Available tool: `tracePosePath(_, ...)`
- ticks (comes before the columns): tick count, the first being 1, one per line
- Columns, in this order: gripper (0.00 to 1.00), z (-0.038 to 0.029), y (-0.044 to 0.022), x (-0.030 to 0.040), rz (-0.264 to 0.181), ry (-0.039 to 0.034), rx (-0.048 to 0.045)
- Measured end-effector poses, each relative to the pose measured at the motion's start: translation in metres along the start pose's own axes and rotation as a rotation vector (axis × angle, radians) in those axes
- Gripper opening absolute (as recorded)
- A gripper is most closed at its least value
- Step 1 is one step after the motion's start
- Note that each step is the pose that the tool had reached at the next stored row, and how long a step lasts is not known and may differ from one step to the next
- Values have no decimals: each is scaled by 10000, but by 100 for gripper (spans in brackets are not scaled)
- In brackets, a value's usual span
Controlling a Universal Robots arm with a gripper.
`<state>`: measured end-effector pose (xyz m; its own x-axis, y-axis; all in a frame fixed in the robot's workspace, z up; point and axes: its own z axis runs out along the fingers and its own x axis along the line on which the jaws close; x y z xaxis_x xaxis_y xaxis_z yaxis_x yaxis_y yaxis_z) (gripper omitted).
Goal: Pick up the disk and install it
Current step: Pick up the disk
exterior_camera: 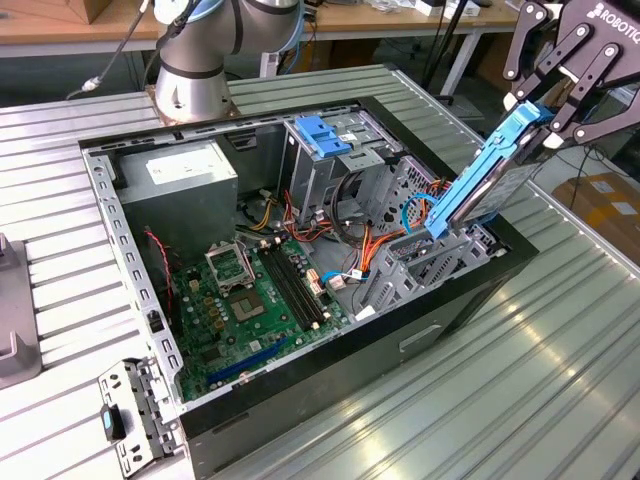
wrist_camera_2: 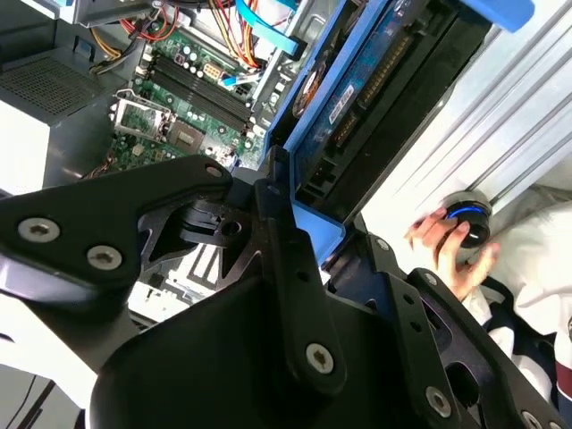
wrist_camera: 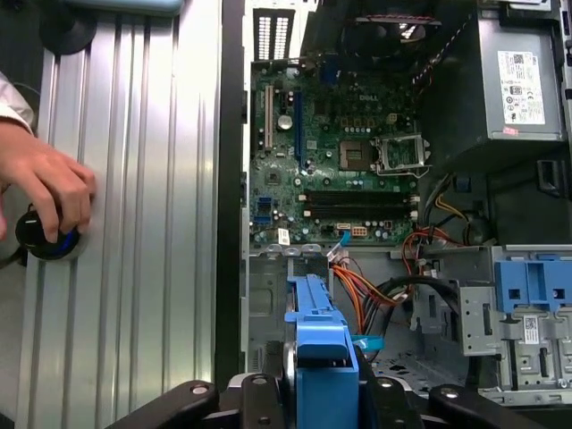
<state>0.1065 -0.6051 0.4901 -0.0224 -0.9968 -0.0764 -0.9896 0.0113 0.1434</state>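
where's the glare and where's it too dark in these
Exterior view: bright streaks glare off the ribbed table. Second wrist view: the gripper holding the disk is a dark mass, the table behind washed white. First wrist view: the fan end of the case sits in shadow.

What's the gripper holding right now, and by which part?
The gripper holds the disk, clamped at its upper end on the blue frame. The disk is tilted, lower end at the computer case.
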Motion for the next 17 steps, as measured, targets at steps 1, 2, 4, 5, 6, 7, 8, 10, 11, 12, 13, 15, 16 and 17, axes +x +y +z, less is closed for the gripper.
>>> tracePosePath(1, 37, -2, 0, 2, 1, 4, 1)
tracePosePath(2, 37, -2, 1, 10, 1, 6, 0)
tracePosePath(4, 37, -2, 0, 52, 3, 6, 1)
tracePosePath(5, 37, -1, 0, 71, 2, 4, 1)
tracePosePath(6, 37, 12, -3, 87, 1, 1, 1)
tracePosePath(7, 37, 39, -7, 95, 5, 7, 1)
tracePosePath(8, 37, 59, -8, 100, 11, 5, 1)
tracePosePath(10, 37, 93, -8, 108, 24, 1, 2)
tracePosePath(11, 37, 106, -8, 112, 31, 1, 3)
tracePosePath(12, 37, 119, -7, 115, 38, 0, 3)
tracePosePath(13, 37, 131, -5, 118, 45, 0, 4)
tracePosePath(15, 37, 163, 6, 121, 68, 0, 6)
tracePosePath(16, 37, 187, 16, 123, 91, -3, 8)
tracePosePath(17, 37, 201, 25, 121, 136, -6, 11)
